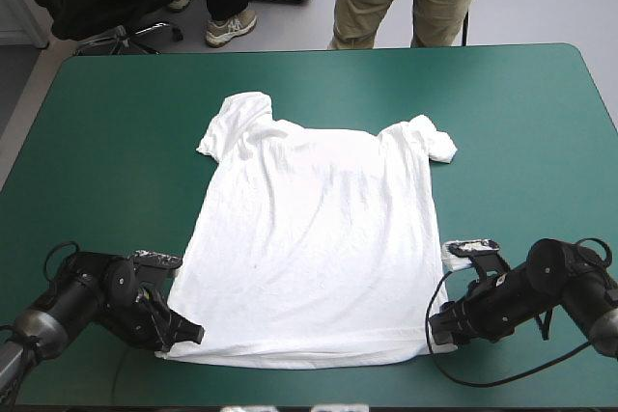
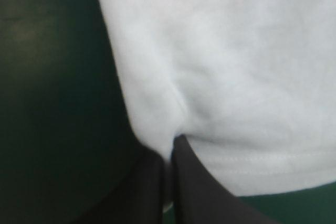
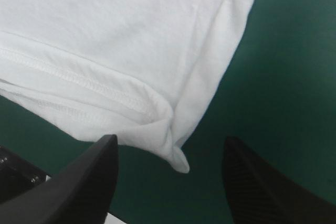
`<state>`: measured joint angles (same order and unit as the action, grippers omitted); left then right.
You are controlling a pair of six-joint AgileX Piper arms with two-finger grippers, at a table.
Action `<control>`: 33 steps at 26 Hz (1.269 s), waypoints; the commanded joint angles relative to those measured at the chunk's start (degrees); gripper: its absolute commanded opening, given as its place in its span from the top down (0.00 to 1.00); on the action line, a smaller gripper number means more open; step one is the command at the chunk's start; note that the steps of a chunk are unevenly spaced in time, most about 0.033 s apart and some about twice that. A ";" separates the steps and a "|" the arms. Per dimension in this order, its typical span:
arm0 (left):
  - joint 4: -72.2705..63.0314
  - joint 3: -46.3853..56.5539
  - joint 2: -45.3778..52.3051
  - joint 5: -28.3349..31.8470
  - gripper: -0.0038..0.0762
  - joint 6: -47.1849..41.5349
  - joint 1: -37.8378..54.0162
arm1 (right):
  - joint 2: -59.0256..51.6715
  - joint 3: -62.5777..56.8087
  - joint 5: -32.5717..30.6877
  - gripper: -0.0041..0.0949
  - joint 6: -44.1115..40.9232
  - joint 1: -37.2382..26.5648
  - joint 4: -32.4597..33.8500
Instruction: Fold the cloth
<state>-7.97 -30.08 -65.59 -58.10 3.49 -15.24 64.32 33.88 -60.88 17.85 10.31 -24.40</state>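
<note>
T-shirt: white, short-sleeved, one item. Entries run from your hands outward.

Left hand: the black fingers are pressed together into one point, with a pinch of the shirt's hem corner caught between them. In the high view it sits at the lower left of the frame, at the hem's left end.

Right hand: the black fingers stand well apart and grip nothing. The other hem corner, slightly bunched and with its stitched seam showing, lies in the gap between them. In the high view it sits at the lower right of the frame, right at that corner.

Hem: runs across the lower part of the frame from one hand to the other.

Body: spread flat and lightly wrinkled in the centre of the frame, with the neck end toward the top.

Sleeves: one is at the upper left of the shirt. The other is at its upper right, with its end curled.

Bench: the teal-green cover shows on every side of the shirt.
</note>
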 commanded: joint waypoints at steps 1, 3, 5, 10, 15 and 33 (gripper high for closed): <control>-3.65 0.50 -0.80 9.57 0.97 -0.05 -0.16 | 0.59 0.56 0.12 0.42 0.99 -0.32 -2.47; -3.65 0.50 -0.80 9.57 0.97 -0.05 -0.16 | 1.25 0.56 0.08 0.42 1.74 -0.32 -3.54; -3.65 0.50 -0.80 9.83 0.97 -0.05 -0.16 | 1.92 0.56 0.59 0.43 1.85 0.38 -3.87; -3.65 0.50 -0.80 10.38 0.97 -0.05 -0.16 | 5.75 0.56 2.24 0.53 0.30 6.21 -3.49; -3.65 0.50 -0.80 10.27 0.97 -0.05 -0.16 | 7.94 0.56 5.95 0.81 -4.53 11.90 1.86; 8.72 -53.03 1.40 15.59 0.97 3.75 -0.16 | 0.03 52.99 13.23 0.96 -7.35 12.20 31.66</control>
<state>-2.21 -73.31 -63.62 -47.85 7.09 -15.24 63.19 76.87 -52.61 9.87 22.53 2.06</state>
